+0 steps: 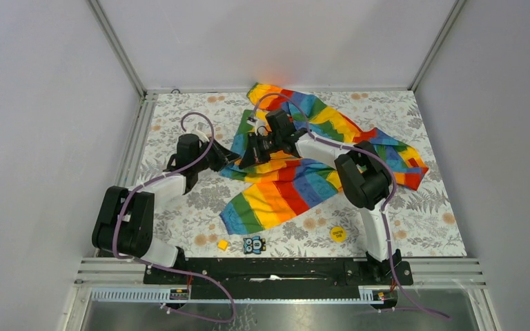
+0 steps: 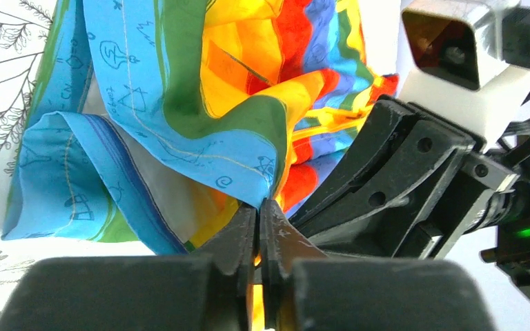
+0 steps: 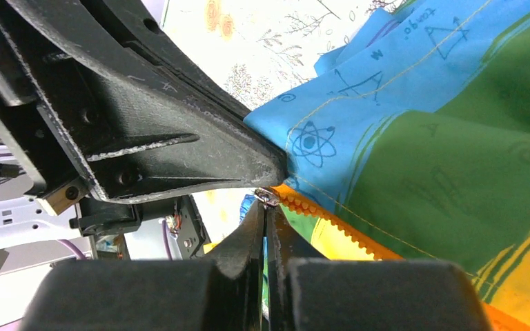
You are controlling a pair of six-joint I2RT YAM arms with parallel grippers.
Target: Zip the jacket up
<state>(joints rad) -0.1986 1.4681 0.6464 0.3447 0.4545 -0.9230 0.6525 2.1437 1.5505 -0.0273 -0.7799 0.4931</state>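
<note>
Two robot arms meet over a rainbow jacket (image 1: 297, 186) lying crumpled mid-counter (image 1: 179, 227).
My left gripper (image 2: 259, 207) has its jaws pressed together on a blue hem fold, I judge to anchor the cloth. My right gripper (image 3: 266, 207), jaws squeezed closed, pinches the orange zipper strip (image 3: 331, 231) at its small metal pull (image 3: 269, 197), placed to draw it along.

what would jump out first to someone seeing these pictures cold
The soft rainbow-striped fabric jacket dominates, lying crumpled across the middle of the floral-patterned table. At its left-hand edge in the top view, the left claw is pinched shut on a blue fold. Right beside it, the right claw is shut at the end of the orange toothed zipper strip.
</note>
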